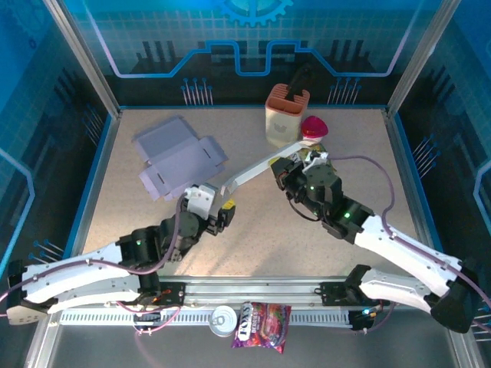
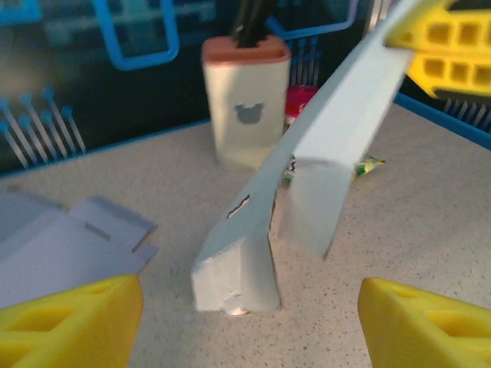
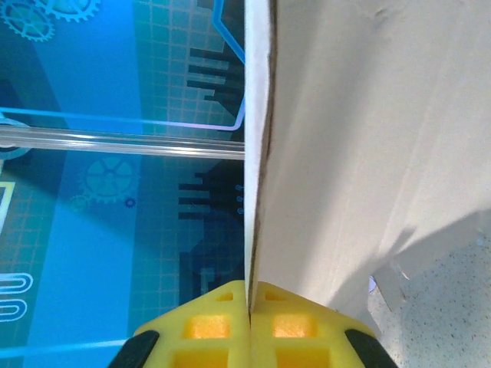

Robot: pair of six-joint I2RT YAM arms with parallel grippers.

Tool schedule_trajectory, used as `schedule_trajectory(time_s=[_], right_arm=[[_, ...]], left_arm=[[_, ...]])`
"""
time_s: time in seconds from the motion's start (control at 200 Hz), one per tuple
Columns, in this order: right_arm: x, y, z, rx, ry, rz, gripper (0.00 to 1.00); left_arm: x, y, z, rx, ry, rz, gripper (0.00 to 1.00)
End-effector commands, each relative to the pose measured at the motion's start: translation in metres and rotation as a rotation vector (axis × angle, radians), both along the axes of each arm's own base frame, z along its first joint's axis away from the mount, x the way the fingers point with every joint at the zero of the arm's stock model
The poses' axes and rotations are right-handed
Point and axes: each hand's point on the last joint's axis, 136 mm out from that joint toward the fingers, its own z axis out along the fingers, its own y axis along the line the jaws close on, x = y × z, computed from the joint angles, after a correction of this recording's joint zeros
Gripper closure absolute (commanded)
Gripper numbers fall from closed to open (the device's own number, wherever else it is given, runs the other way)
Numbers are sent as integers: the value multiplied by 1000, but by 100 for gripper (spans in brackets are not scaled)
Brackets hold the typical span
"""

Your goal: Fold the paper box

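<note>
The right hand point(image 3: 249, 295) is clenched on the upper edge of the white paper box point(image 1: 257, 167). The box is a half-folded strip held up in the air above the worktop, in front of the beige bear-marked holder point(image 1: 285, 116). The left hand point(image 2: 249, 291) is released, its yellow fingers point(image 2: 77, 322) spread either side of the box's lower end. A flat lavender box blank point(image 1: 178, 157) lies left of the holder.
</note>
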Motion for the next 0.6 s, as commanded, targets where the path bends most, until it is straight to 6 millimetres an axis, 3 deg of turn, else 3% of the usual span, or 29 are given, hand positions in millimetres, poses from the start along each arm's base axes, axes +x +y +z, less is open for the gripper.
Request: schedule_trajectory(time_s=[0.0,0.14,0.42,0.59], right_arm=[[-7,-18,22,-33,-10,-13,100],[-15,-30,26,-45,9,-22,100],[-26,-43,20,-56,47,-40,100],[-26,-44,14,-53,60,-42,100]], left_arm=[[-10,-16,3,70,-112,-134,22],[-12,-28,1,102,-191,-192,21],[1,-47,21,144,-303,-175,18],[9,-64,12,156,-256,-228,23]])
